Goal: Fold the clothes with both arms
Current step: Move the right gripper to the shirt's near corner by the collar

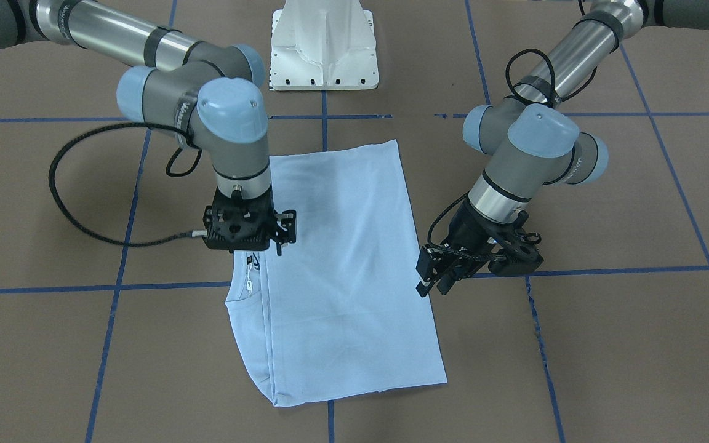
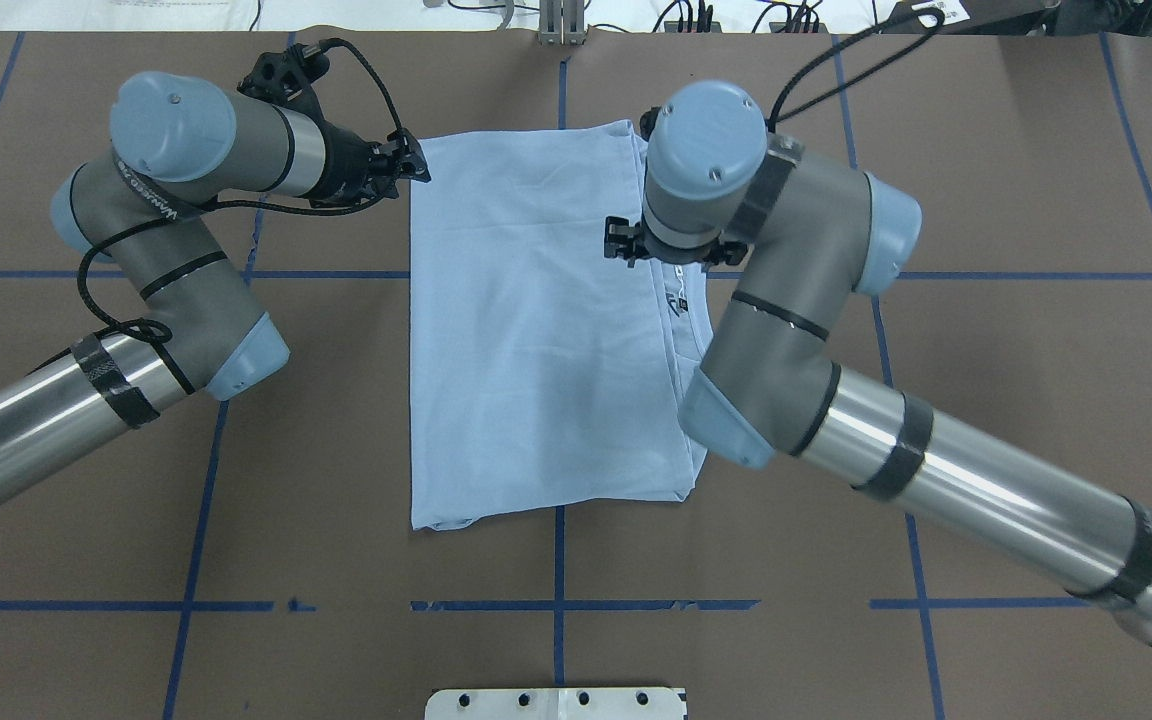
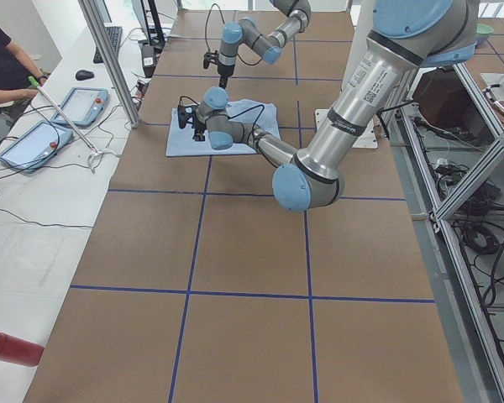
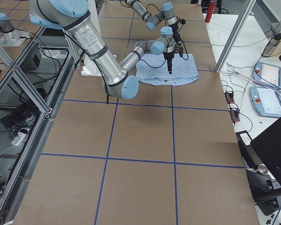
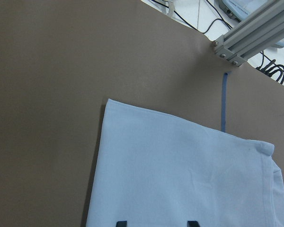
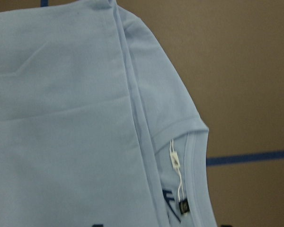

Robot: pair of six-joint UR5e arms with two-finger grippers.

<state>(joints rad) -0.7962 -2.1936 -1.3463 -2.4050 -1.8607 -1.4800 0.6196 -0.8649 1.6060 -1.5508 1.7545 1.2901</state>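
The light blue T-shirt (image 1: 342,264) lies folded into a long rectangle on the brown table; it also shows in the overhead view (image 2: 536,340). Its collar with a label and white tag (image 6: 177,182) sticks out at one long edge (image 1: 248,271). My right gripper (image 1: 248,229) points straight down just above the shirt beside the collar, open and empty. My left gripper (image 1: 434,280) hangs tilted at the opposite long edge near a corner (image 5: 109,101), its fingertips (image 5: 193,222) apart, holding nothing. The chest print is hidden.
The white pedestal base (image 1: 324,46) stands at the robot's side of the table. Blue tape lines (image 2: 556,605) grid the brown surface. An aluminium frame post (image 5: 251,33) and an operators' desk with tablets (image 3: 42,138) lie beyond the far edge.
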